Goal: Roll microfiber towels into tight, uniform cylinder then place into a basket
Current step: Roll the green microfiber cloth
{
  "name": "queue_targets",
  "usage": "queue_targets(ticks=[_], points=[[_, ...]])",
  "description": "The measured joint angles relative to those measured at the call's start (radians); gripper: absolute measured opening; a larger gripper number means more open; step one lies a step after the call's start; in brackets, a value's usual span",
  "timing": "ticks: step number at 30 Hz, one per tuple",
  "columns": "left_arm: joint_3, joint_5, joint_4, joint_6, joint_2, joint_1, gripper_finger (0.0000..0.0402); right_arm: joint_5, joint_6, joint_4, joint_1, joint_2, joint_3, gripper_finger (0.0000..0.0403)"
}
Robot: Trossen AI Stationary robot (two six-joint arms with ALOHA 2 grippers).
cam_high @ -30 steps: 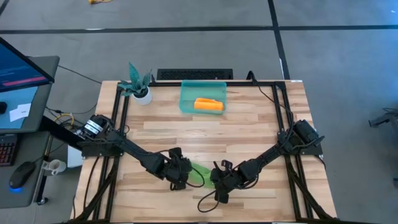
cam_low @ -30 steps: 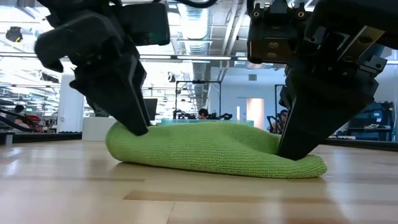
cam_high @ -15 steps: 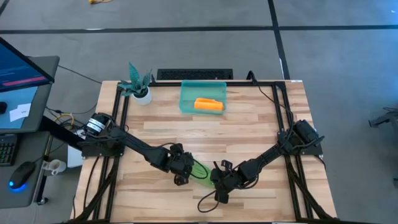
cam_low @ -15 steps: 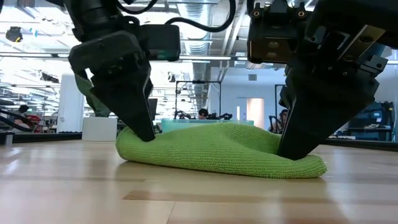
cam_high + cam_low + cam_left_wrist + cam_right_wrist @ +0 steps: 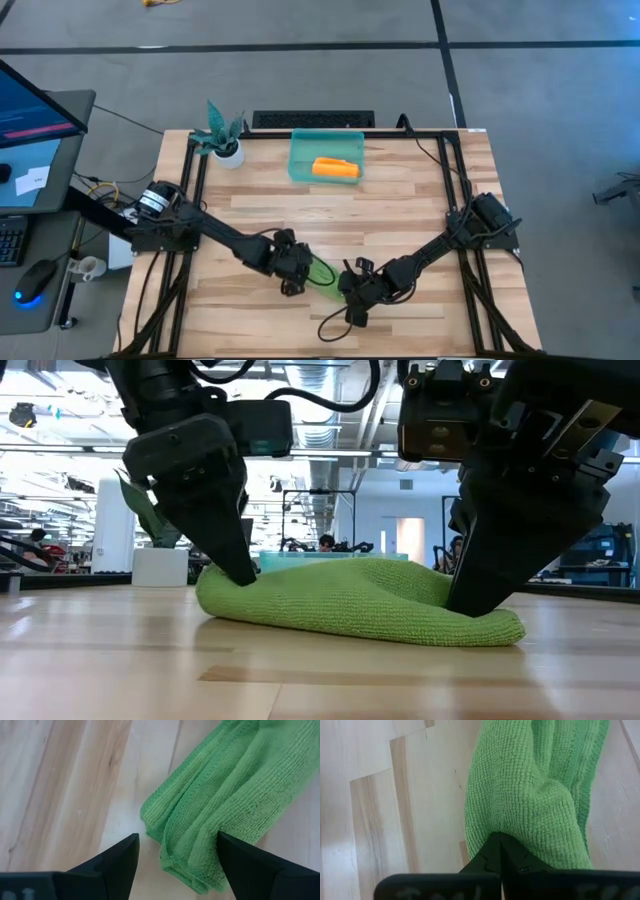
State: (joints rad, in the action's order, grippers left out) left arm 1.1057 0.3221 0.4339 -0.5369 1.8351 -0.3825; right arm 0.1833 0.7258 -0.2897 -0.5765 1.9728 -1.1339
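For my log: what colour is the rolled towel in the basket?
Orange towel, clearest in the high view.

- In the high view the lime green towel [image 5: 320, 272] shows only as a sliver at lower centre; both arms cover its ends.
- In the low view the arms are cut off by the top edge.
- The teal basket [image 5: 300, 562] is mostly hidden behind the towel at mid-frame.
- People in the background at centre and far left are too small to make out.
- In the left wrist view the towel runs off the upper right corner.
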Motion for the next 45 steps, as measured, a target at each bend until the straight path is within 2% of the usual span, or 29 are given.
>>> queue_targets(ticks=[5,13,16,23,26,31,37,40,42,45], points=[[0.000,-0.013,-0.005,0.026,0.000,0.019,0.0255,0.001,-0.001,0.003,-0.010,0.000,0.000,0.0011],[-0.019,-0.216,-0.070,0.191,0.000,0.078,0.0255,-0.002,-0.003,0.003,-0.012,0.000,0.000,0.0011],[-0.044,-0.236,-0.119,0.234,0.000,0.093,0.0255,-0.002,-0.025,0.006,-0.014,0.000,0.000,0.0011],[-0.112,-0.312,-0.229,0.197,0.000,0.118,0.0255,-0.006,-0.062,0.005,-0.029,0.002,-0.015,0.0011],[-0.140,-0.313,-0.279,0.183,-0.003,0.114,0.0249,-0.007,-0.071,0.005,-0.034,0.003,-0.021,0.0011],[-0.144,-0.300,-0.294,0.174,-0.002,0.094,0.0196,-0.013,-0.072,0.004,-0.031,0.003,-0.022,0.0012],[-0.145,-0.309,-0.326,0.172,-0.001,0.084,0.0085,-0.011,-0.072,0.005,-0.031,0.003,-0.022,0.0012],[-0.145,-0.309,-0.329,0.123,-0.001,0.084,0.0032,-0.010,-0.072,0.005,-0.031,0.003,-0.022,0.0013],[-0.145,-0.309,-0.328,0.080,-0.001,0.084,0.0015,-0.010,-0.072,0.006,-0.031,0.003,-0.022,0.0013],[-0.144,-0.316,-0.319,0.029,-0.001,0.080,0.0022,-0.010,-0.072,0.006,-0.030,0.003,-0.022,0.0024]])
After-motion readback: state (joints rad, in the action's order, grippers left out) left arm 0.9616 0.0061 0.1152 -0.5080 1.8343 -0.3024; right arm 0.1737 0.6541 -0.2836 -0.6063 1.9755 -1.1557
